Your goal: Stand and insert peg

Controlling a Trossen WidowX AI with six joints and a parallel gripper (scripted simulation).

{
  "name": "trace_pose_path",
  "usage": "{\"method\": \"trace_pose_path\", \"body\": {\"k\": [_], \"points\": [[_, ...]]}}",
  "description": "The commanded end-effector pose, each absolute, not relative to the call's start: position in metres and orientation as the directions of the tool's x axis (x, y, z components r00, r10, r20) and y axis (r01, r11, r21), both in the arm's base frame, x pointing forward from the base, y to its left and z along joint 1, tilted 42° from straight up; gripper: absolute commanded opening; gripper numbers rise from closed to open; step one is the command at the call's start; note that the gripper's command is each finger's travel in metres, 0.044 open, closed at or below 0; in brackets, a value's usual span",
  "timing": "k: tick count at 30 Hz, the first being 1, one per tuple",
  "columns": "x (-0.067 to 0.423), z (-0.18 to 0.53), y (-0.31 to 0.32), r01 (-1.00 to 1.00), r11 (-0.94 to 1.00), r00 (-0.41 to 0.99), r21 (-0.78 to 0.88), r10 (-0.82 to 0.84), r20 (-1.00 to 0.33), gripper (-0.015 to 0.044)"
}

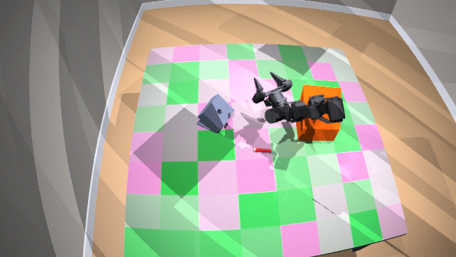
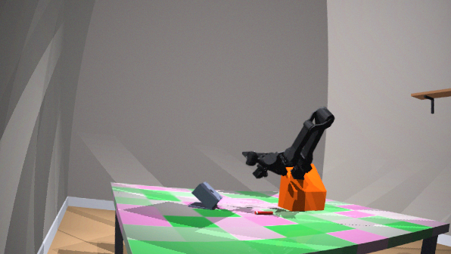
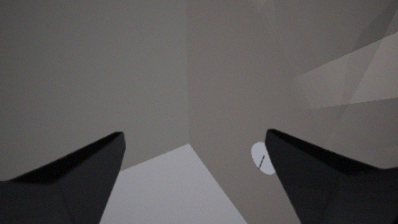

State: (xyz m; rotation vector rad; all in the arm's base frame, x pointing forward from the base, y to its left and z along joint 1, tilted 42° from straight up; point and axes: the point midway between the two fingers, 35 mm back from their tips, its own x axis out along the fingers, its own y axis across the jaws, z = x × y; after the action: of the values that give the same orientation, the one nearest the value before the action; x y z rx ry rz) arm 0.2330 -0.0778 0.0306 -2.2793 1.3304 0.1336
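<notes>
A small red peg (image 1: 263, 150) (image 2: 263, 212) lies flat on the checkered table; its white band is at its left end in the top view. A grey-blue sloped panel (image 1: 215, 113) (image 2: 206, 195) with one dark hole (image 1: 219, 111) in its face stands left of the peg. My gripper (image 1: 265, 80) (image 2: 250, 163) (image 3: 196, 138) is open and empty. It hangs well above the table, between the panel and the orange base, apart from the peg. The wrist view shows the two dark fingers, the grey wall and a small white oval with a dark mark.
The arm sits on an orange block (image 1: 319, 113) (image 2: 303, 189) at the table's right side. The checkered table top (image 1: 252, 214) (image 2: 234, 230) has edges all round. A wooden floor (image 1: 115, 115) lies below it, and a small shelf (image 2: 431, 94) hangs on the right wall.
</notes>
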Motion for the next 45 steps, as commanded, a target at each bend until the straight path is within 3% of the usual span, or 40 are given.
{"method": "trace_pose_path", "body": {"k": [1,25,45], "points": [[0.233,0.030,-0.078,-0.839,-0.401,0.520,-0.368,-0.790,-0.325,0.0426],[0.275,-0.007,-0.028,-0.768,-0.065,0.580,-0.638,-0.492,-0.649,0.0440],[0.286,-0.023,0.024,-0.757,0.405,0.491,-0.512,-0.164,-0.856,0.0440]]}}
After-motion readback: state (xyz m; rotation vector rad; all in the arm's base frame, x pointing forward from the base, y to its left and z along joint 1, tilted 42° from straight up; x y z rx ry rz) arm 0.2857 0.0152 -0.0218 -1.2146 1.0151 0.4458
